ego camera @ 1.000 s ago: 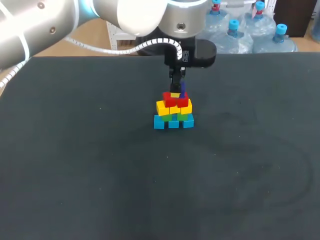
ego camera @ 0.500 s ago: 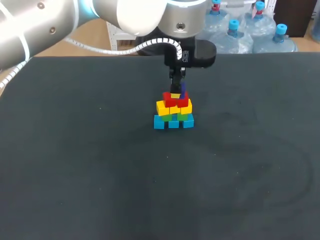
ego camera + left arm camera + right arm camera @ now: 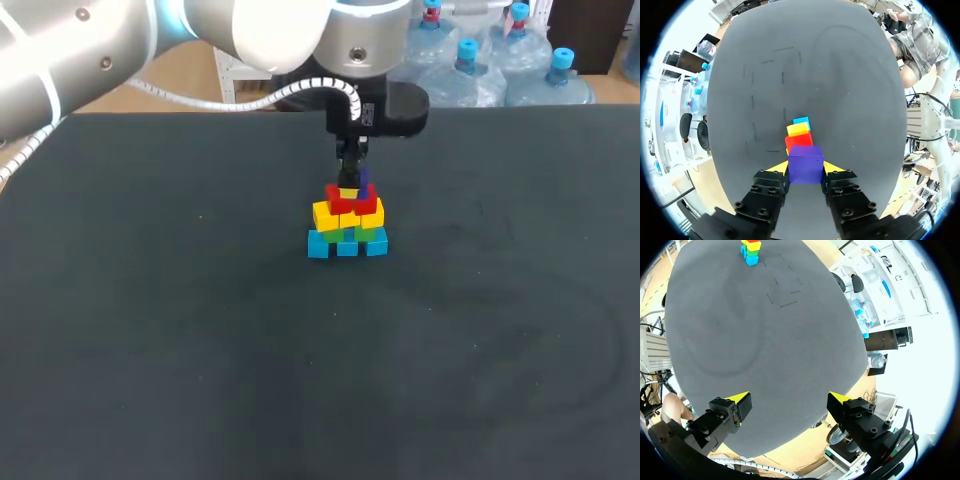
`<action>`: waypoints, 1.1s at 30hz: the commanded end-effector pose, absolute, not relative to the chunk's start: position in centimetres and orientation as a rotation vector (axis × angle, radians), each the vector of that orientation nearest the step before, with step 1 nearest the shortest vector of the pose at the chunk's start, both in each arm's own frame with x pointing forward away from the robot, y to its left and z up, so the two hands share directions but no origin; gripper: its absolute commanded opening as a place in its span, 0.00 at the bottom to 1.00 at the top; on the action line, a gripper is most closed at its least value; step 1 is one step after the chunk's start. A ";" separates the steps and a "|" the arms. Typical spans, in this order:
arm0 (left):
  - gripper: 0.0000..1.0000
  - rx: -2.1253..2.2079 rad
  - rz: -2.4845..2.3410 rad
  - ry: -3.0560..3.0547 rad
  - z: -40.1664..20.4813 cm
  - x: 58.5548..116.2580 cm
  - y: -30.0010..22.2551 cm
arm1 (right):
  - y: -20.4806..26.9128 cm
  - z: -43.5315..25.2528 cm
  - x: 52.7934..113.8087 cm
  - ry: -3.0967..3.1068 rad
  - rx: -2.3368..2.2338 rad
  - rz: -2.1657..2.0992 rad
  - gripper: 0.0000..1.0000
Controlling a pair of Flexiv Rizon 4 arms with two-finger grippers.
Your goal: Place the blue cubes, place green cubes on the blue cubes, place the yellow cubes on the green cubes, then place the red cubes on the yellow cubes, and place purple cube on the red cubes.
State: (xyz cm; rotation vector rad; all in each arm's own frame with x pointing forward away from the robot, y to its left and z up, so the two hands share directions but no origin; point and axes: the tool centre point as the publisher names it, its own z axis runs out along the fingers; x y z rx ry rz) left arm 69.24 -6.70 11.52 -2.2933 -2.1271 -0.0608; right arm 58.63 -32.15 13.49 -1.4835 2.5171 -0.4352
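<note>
Dark matting covers the surface (image 3: 200, 350) from its near edge inward. Out over one edge, well apart from the build, the right jaws stand wide with nothing between them, likely parked there so as not to crowd the work. Toward the middle of the far edge stands the stack. Blue cubes (image 3: 346, 246) form a row at the base, with green cubes (image 3: 369, 233) on them, yellow cubes (image 3: 328, 214) above and red cubes (image 3: 343, 203) on top. The yellow layer is wider than the green, yet the one below carries it. Behind the stack the left arm (image 3: 250, 40) comes down from above. Its jaws grip the purple cube (image 3: 805, 162) from two sides, right over the red cubes, apparently for the last placement. Whether it rests on them cannot be told.
</note>
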 end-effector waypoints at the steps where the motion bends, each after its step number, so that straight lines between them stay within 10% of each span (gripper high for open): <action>1: 0.00 -2.293 -0.052 -2.120 11.4 69.6 -6.8 | -32.2 13.4 58.7 2.517 -1.483 -0.436 1.00; 33: 0.00 -2.295 -0.062 -2.098 11.4 70.7 -6.4 | -32.2 13.4 58.7 2.517 -1.483 -0.436 1.00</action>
